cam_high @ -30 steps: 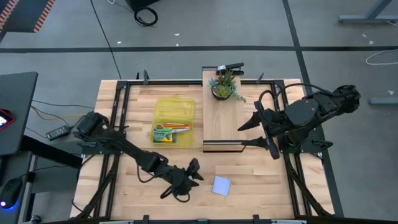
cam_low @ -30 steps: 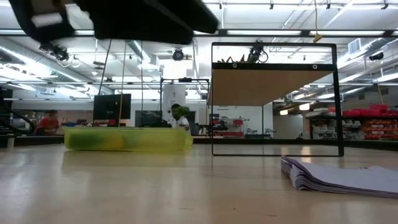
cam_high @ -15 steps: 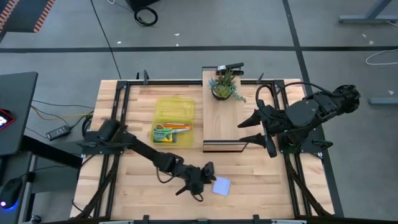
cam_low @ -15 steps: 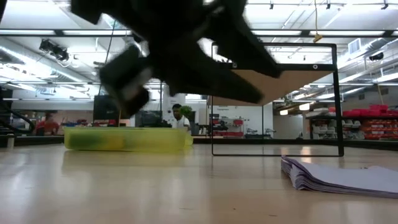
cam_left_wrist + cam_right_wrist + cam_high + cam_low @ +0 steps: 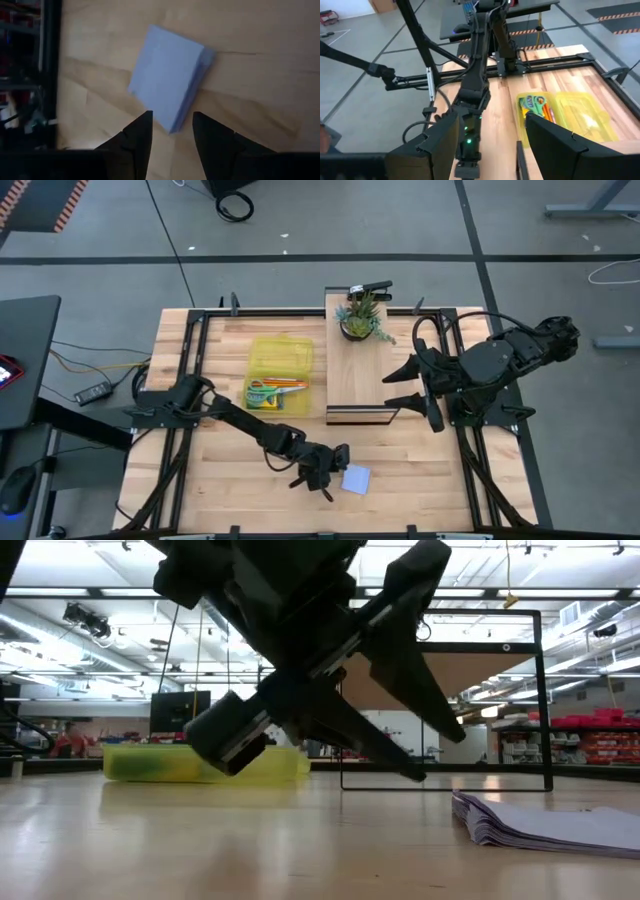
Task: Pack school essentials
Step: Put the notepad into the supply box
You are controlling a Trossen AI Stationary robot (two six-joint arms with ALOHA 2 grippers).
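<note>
The light blue sticky-note pad (image 5: pixel 356 478) lies flat on the table near its near edge; in the low view the pad (image 5: pixel 560 825) shows as a stack of sheets. My left gripper (image 5: pixel 327 479) is open, just left of the pad and above the table, with its fingers slanting down toward it. In the left wrist view the pad's corner (image 5: pixel 172 127) sits in front of the gap between the fingers, untouched. Green-handled scissors (image 5: pixel 262 389), orange pencils (image 5: pixel 287 385) and the crayon box (image 5: pixel 262 403) lie in the open yellow case (image 5: pixel 280 355). My right gripper (image 5: pixel 392 391) is open above the wooden shelf.
A wooden shelf on a black frame (image 5: pixel 360 365) stands right of the case and carries a potted plant (image 5: pixel 362 318). Black rails (image 5: pixel 190 370) run along the table's sides. Bare wood lies around the pad and toward the near edge. People show in the room far behind.
My left gripper has moved toward the table's right along the near edge, closing on the sticky-note pad, and has come down into the low view with its fingers tipped toward the pad. The pad has stayed where it was.
</note>
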